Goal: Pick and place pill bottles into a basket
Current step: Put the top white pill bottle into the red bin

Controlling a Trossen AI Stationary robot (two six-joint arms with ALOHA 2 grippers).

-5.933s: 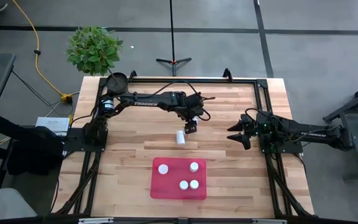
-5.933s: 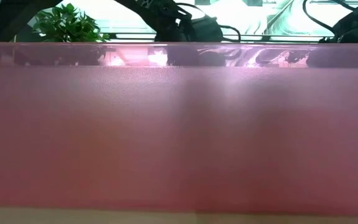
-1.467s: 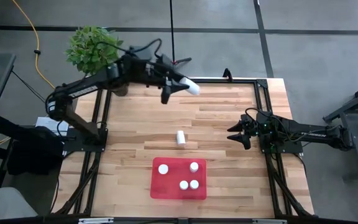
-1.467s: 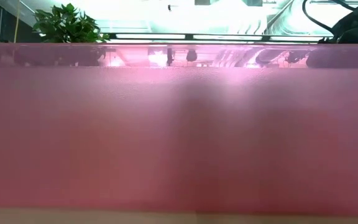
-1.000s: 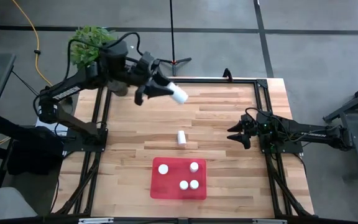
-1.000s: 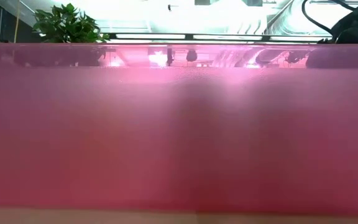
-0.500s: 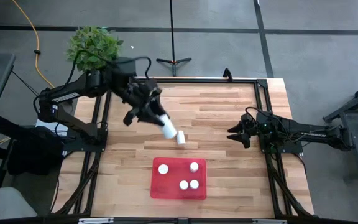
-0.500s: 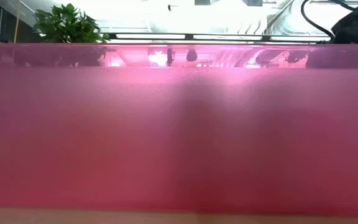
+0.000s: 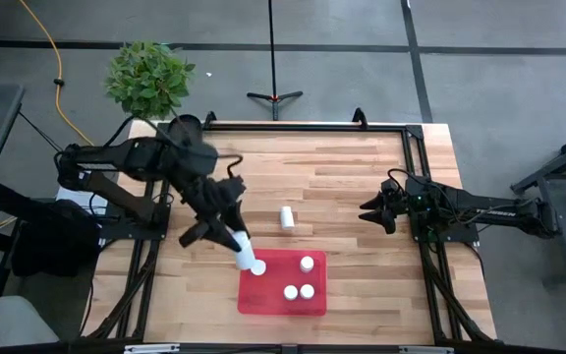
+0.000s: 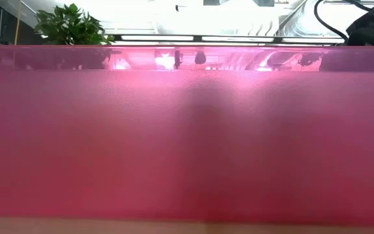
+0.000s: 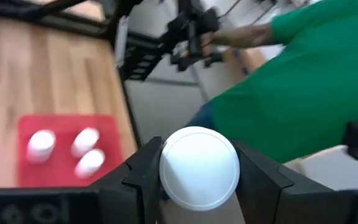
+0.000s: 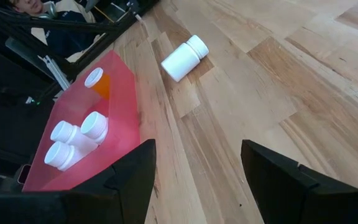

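Note:
My left gripper (image 9: 236, 242) is shut on a white pill bottle (image 9: 254, 265) over the far left corner of the red basket (image 9: 268, 300). Its round white end faces the left wrist camera (image 11: 199, 168). Four white-capped bottles (image 9: 307, 263) show standing in the basket; the right wrist view shows several, one of them amber (image 12: 98, 79). Another white bottle (image 9: 285, 217) lies on its side on the table beyond the basket. My right gripper (image 9: 371, 211) is open and empty at the table's right side. My left gripper pinches the white bottle's body (image 11: 164, 168) between its two fingers, one on each side. The fingers slant down toward the table's near edge and lie along the bottle. The bottle's round end sticks out past the fingertips. It is lifted clear of the basket.
The basket's red wall (image 10: 187, 130) fills the low view. A potted plant (image 9: 148, 77) and a small dark pot (image 9: 185, 127) stand at the far left corner. A person in a green shirt (image 11: 291, 81) is beyond the table's near edge.
My left gripper, now shut on the white bottle, has swung from the table's far side toward the near edge and down, past the lying bottle, to the basket's far left corner. The lying bottle and the bottles in the basket have stayed put.

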